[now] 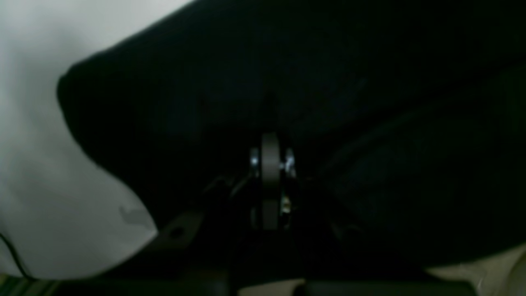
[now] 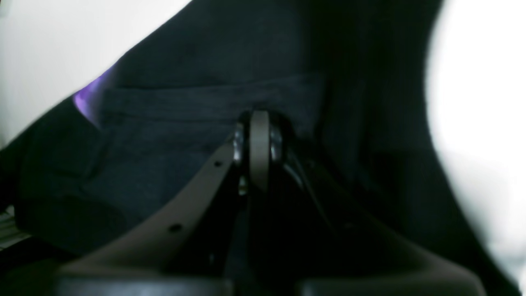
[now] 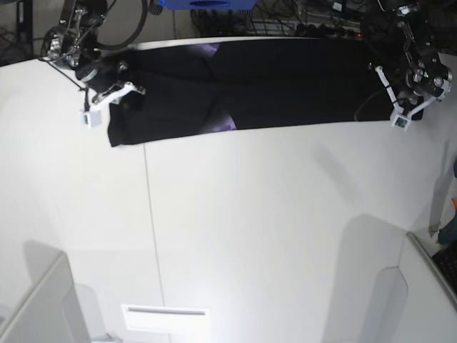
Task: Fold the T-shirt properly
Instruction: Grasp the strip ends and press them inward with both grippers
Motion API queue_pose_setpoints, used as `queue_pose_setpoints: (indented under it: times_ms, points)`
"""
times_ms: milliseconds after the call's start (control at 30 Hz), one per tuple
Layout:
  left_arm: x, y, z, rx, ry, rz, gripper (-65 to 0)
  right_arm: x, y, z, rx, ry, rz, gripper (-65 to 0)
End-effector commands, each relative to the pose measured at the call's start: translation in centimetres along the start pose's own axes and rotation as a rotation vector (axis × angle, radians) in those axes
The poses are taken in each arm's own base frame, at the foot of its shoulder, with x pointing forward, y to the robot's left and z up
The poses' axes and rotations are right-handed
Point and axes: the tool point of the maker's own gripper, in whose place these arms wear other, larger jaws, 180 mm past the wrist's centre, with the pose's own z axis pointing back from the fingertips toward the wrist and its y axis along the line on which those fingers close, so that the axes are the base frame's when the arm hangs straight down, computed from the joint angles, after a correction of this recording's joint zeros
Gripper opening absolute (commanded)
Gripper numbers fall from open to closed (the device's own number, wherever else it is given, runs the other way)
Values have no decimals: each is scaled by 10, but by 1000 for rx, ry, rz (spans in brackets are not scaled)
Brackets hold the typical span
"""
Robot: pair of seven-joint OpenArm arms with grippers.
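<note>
Base view: white counter (image 3: 250, 229), T-shirt (image 3: 285, 86) along its far edge; my left gripper (image 3: 407, 107) and right gripper (image 3: 118, 93) clamp its ends.

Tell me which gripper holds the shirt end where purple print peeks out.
The right gripper, shut on the T-shirt: purple fabric shows beside it. The left gripper grips plain black cloth only.

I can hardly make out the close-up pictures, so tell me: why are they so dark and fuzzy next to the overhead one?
Left wrist view: the black T-shirt fills the frame, underexposed and soft. Right wrist view: also blurred, with the white table blown out by glare and a purple patch showing. Base view: sharper, wide-angle, with soft shadows and a bright reflection near the bottom edge.
</note>
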Motion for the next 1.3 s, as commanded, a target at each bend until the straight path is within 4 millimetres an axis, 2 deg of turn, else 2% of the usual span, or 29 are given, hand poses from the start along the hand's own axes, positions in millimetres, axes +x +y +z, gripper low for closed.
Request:
queue_pose_setpoints:
  times_ms: [0,133,300,433,600,733,833,1067,1167,1267]
  points:
    - [-10,-10,-12,-29,47,10,-650,17,-6,1,-15,-31,24,-650]
    - [38,-2,-9,-4,-64,86,-650,35,-28,-6,-57,-55,-53,-650]
    - [103,-21,-6,-21,-151,57,-650,66,-45,-13,-74,-92,-83,-650]
    - [130,-36,-3,-44,-191,47,-650,71,-44,-17,-67,-96,-89,-650]
    - [130,-31,7,-21,-182,38,-650,73,-44,-17,-69,-101,-85,-650]
    - [132,-29,17,2,-207,25,-650,79,-54,-16,-141,-106,-27,-650]
    - [130,-19,25,31,-224,37,-650,81,-61,-17,-196,-96,14,-650]
    - [125,-1,42,83,-247,65,-650,92,-60,-17,-202,-113,31,-650]
    - [120,22,62,139,-249,95,-650,106,-52,-9,-199,-152,67,-650]
    - [124,37,86,173,-319,117,-650,117,-43,-3,-195,-182,102,-650]
